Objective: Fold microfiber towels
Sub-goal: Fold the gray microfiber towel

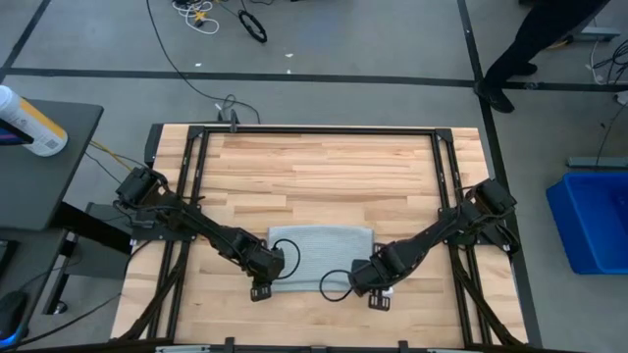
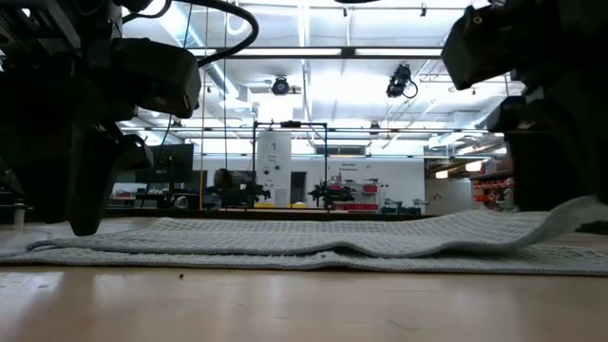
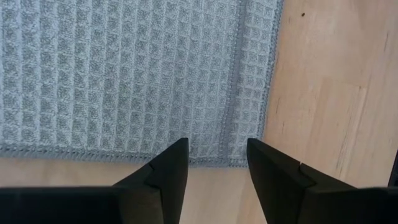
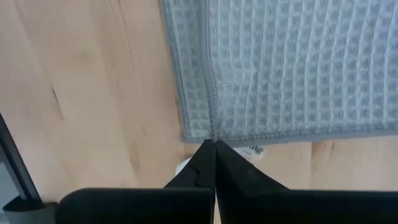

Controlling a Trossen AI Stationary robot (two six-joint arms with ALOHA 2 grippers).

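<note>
Light grey-blue waffle-textured rectangular microfiber towel (image 1: pixel 322 257) lies flat on the pale wooden plank tabletop (image 1: pixel 324 172), low-centre, toward 6 o'clock in the high view. Long axis runs 9-to-3, parallel to the table's near edge. It looks layered: in the low view (image 2: pixel 313 242) an upper layer sits over a lower one, with the right end lifted off the wood.

Left gripper (image 1: pixel 261 289) sits at the towel's 7 o'clock corner. Left wrist view: dark fingers (image 3: pixel 163 171) stand apart, narrow-to-medium gap, straddling the hemmed corner edge, nothing clamped between them that I can see. Bare wood just outside that corner.

Right gripper (image 1: pixel 378 296) is at the towel's 5 o'clock corner. Right wrist view: jaws fully together (image 4: pixel 214 163), tips meeting right at the stitched hem of the corner; looks pinched on the cloth edge. Small white tag (image 4: pixel 252 150) peeks out beside the fingers under that corner.

Room: wide bare wood from 10 through 2 o'clock, beyond the towel's far edge. Near strip toward 6 is thin, and both grippers occupy it. Black metal frame rails (image 1: pixel 314 130) run along the table's far side and both flanks. Both arms angle in from the 9 and 3 o'clock sides.
</note>
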